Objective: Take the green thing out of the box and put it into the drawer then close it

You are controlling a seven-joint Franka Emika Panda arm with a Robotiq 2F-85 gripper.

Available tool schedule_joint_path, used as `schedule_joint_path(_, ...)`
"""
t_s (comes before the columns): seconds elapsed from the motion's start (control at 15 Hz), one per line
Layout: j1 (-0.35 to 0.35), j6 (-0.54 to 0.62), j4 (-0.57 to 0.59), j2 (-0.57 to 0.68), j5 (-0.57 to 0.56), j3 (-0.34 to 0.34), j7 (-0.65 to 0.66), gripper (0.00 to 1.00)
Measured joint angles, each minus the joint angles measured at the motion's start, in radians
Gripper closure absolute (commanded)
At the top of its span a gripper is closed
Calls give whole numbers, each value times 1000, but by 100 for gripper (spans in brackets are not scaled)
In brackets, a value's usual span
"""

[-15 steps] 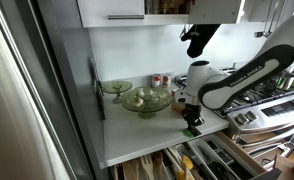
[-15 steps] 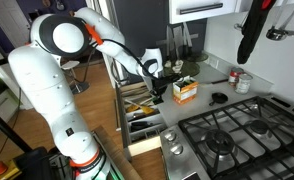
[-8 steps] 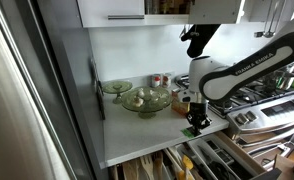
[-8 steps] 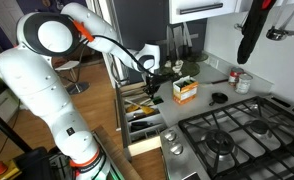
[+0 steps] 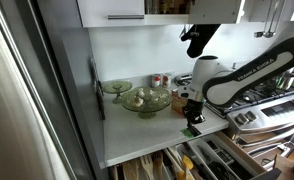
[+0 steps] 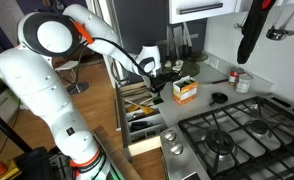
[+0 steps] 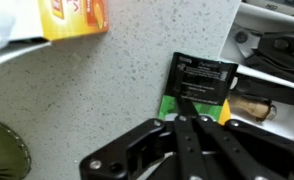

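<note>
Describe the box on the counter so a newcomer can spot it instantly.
Find the gas stove; on the pale speckled counter next to it, near the edge above the open drawer, stands the box. It is the only yellow-orange cardboard carton there; its neighbours are green glass bowls and small red-capped jars.

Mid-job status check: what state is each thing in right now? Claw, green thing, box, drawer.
claw: shut, pinching the green thing
green thing: out of the box, held over the counter edge, not yet in the drawer
box: upright on the counter; its top is open
drawer: pulled open, utensils inside
</note>
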Motion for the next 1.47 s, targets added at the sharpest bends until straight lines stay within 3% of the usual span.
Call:
schedule_joint_path(0.4, -6, 170, -35, 67, -164, -14, 233, 100)
schedule_joint_path(0.6, -6, 174, -35, 68, -162, -15, 249, 100)
schedule_joint_path(0.93, -1, 118, -34, 55, -58, -4, 124, 100)
schedule_joint_path(1.27, 12, -85, -33, 20, 66, 4, -83, 100)
schedule_joint_path(1.47, 16, -192, -34, 12, 77, 4, -129, 100)
